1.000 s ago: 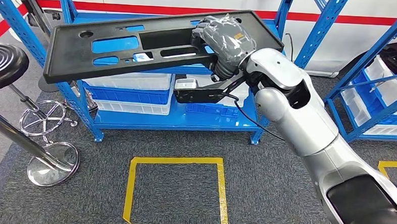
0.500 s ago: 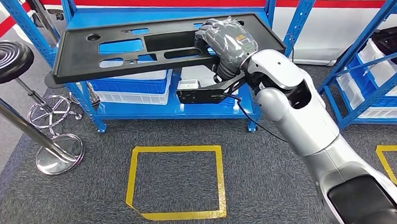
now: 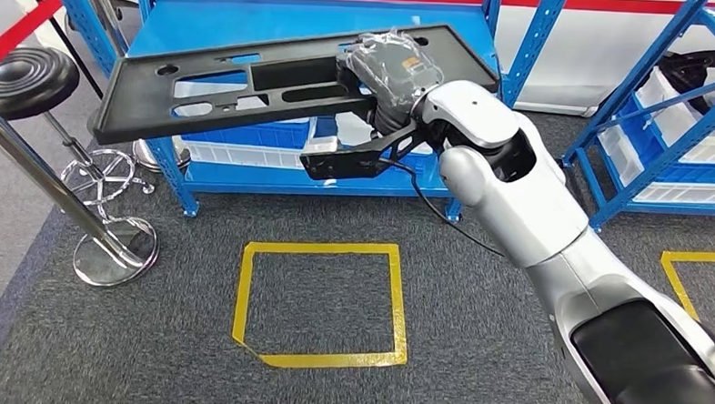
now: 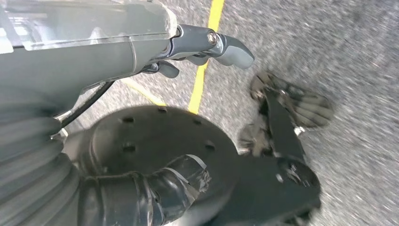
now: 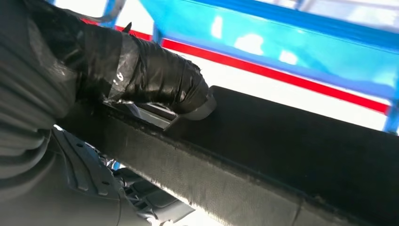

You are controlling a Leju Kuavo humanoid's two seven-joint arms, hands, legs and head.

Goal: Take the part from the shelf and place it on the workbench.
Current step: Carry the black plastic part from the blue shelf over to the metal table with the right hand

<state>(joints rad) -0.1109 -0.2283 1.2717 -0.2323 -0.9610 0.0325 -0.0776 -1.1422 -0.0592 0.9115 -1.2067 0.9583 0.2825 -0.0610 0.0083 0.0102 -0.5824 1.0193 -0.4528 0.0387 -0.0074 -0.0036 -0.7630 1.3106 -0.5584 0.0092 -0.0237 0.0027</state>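
Observation:
The part (image 3: pixel 213 95) is a long flat black plastic panel with several cut-outs, held level in the air in front of the blue shelf (image 3: pixel 280 21). My right hand (image 3: pixel 396 67) grips it near its right end, fingers over the top face. In the right wrist view the taped thumb (image 5: pixel 155 77) presses on the panel's (image 5: pixel 291 155) dark edge. My left hand (image 4: pixel 94 61) hangs over the grey carpet, its fingers (image 4: pixel 226 47) extended and holding nothing.
White and blue bins (image 3: pixel 247 152) sit on the shelf's lower level. A black stool (image 3: pixel 27 74) and a chrome post base (image 3: pixel 115 251) stand at the left. A second blue rack (image 3: pixel 668 88) is at the right. A yellow tape square (image 3: pixel 322 301) marks the carpet.
The whole view has shifted: the camera moved, and the shelf now sits higher and farther in the picture. The right hand keeps its grip on the panel, carried along with me.

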